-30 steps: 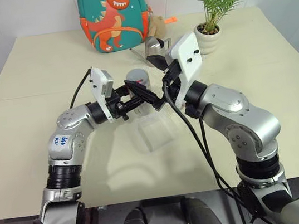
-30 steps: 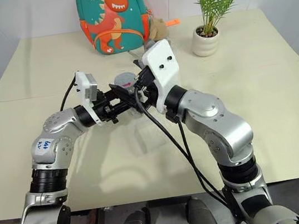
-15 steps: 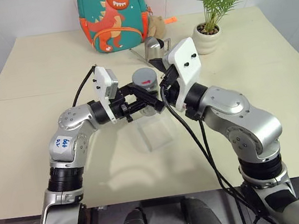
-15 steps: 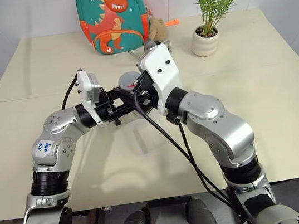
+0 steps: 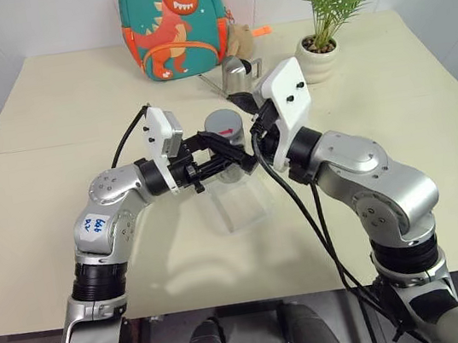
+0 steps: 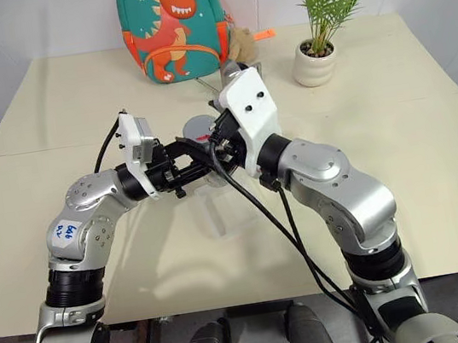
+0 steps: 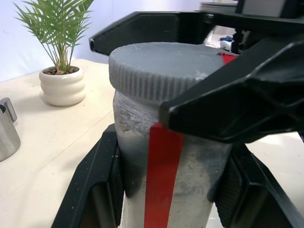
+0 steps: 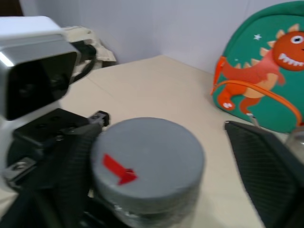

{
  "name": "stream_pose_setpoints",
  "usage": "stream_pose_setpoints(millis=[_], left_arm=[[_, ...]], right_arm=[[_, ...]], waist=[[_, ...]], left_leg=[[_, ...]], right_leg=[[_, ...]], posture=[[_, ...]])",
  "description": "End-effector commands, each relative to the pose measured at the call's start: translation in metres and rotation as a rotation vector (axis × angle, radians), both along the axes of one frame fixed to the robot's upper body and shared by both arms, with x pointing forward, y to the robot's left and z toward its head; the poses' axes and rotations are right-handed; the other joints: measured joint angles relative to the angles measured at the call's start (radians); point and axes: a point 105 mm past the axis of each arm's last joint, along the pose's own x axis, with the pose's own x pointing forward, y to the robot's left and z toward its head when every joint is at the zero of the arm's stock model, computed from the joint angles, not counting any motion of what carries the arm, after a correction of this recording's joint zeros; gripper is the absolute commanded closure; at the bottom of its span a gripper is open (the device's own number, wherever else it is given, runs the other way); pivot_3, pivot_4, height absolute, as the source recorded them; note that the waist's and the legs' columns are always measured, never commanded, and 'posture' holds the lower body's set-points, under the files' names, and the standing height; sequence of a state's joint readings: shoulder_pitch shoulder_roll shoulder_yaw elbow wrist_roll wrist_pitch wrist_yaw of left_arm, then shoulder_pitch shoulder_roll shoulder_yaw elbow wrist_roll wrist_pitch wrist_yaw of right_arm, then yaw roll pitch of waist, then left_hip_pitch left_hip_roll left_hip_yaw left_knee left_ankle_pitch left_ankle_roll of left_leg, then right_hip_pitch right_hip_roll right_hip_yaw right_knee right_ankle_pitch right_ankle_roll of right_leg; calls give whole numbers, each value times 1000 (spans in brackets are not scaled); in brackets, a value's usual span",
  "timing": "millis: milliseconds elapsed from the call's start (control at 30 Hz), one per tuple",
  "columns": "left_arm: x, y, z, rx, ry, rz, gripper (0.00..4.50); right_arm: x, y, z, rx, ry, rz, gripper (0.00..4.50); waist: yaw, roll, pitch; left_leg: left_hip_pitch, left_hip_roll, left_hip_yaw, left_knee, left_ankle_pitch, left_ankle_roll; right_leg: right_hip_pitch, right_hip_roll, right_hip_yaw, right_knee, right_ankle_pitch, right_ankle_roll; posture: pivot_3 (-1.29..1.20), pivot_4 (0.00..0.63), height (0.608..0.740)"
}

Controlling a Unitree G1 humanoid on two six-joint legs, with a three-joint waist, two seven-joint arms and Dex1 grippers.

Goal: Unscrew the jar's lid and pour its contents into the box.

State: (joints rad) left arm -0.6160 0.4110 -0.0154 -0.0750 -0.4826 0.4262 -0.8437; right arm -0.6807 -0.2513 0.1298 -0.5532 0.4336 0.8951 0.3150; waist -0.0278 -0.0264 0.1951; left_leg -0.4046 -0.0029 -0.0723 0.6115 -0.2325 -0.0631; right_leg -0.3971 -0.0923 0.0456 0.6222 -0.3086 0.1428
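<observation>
My left gripper (image 5: 229, 161) is shut on the jar (image 5: 228, 153), a silvery-clear cylinder with a red stripe, and holds it upright above the table. The grey lid (image 5: 223, 121) with its red mark sits on top of the jar (image 7: 161, 156). My right gripper (image 8: 166, 166) straddles the lid (image 8: 147, 161). One of its fingers (image 8: 71, 171) lies against the lid's side and the other stands a clear gap away, so it is open. The box (image 5: 241, 206), clear and shallow, lies on the table just below the jar. The contents are hidden inside the jar.
A green dinosaur backpack (image 5: 177, 24) stands at the back of the table. A steel pitcher (image 5: 236, 71) is just behind my right gripper. A potted plant (image 5: 319, 50) stands at the back right. Cables hang from both wrists.
My left gripper has moved the jar a little to the right, in between the right gripper's fingers. Those fingers have stayed open around the lid.
</observation>
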Motion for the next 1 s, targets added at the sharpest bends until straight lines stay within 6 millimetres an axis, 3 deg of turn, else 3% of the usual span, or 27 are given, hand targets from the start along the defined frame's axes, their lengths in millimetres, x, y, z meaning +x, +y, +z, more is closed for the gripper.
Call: stream_pose_setpoints(millis=[33,100,267,533,1000], left_arm=[[-4,5,13,-17,-50,-5,2535],[-4,5,13,-16,-49,-5,2535],[-5,7,15,-5,-42,-29,2535],[-12,17,11,68,-21,-122,2535],[-14,27,14,83,-54,-202,2535]], right_arm=[[-13,-3,12,23,-54,39,1548],[-16,-1,12,17,-54,65,1936],[-27,4,10,-26,-58,200,1936],[-60,10,7,-136,-35,600,1936],[-61,4,5,-190,-35,773,1936]], waist=[[0,0,0],[0,0,0],[0,0,0],[0,0,0],[0,0,0]], left_leg=[[0,0,0,0,0,0],[0,0,0,0,0,0],[0,0,0,0,0,0],[0,0,0,0,0,0],[0,0,0,0,0,0]], right_leg=[[0,0,0,0,0,0],[0,0,0,0,0,0],[0,0,0,0,0,0],[0,0,0,-1,0,0],[1,0,0,-1,0,0]], posture=[[0,150,740],[0,150,740],[0,150,740],[0,150,740],[0,150,740]])
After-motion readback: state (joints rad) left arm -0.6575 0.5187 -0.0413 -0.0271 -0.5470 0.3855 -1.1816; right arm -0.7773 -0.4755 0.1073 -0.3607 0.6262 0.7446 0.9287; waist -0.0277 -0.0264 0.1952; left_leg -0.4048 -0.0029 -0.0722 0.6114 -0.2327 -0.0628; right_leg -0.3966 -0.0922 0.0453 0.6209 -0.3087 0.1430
